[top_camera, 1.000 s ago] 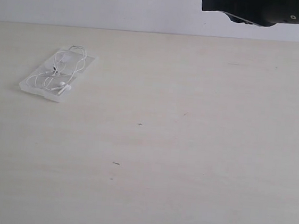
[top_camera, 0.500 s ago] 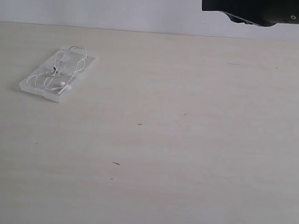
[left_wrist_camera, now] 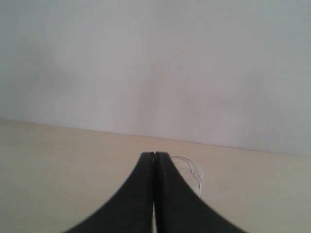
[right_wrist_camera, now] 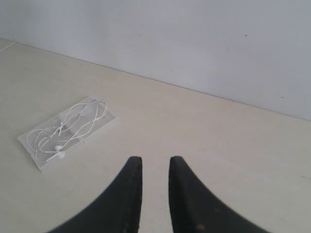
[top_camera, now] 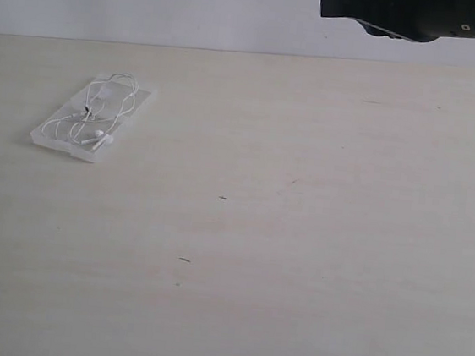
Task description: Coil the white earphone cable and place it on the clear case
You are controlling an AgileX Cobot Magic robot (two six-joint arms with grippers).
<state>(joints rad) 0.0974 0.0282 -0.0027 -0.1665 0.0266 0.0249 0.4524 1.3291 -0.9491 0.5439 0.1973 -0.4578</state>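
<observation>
The clear case [top_camera: 135, 99] lies flat on the table at the left of the exterior view, with the white earphone cable [top_camera: 100, 112] gathered in loose loops on top of it, earbuds toward its near end. Cable [right_wrist_camera: 73, 121] and case [right_wrist_camera: 108, 118] also show in the right wrist view, well away from my right gripper [right_wrist_camera: 155, 160], which is open a little and holds nothing. My left gripper [left_wrist_camera: 154, 154] is shut and empty; past its tips a bit of the cable [left_wrist_camera: 189, 167] and the case [left_wrist_camera: 198, 175] show. The left arm is out of the exterior view.
The light wooden table [top_camera: 299, 235] spreads bare around the case, with a few small dark specks [top_camera: 184, 260]. A pale wall runs behind its far edge. The right arm's dark body [top_camera: 424, 15] hangs high at the top right.
A dark bit of the left arm at the left edge one second ago is gone from view. Case, cable and right arm have not moved.
</observation>
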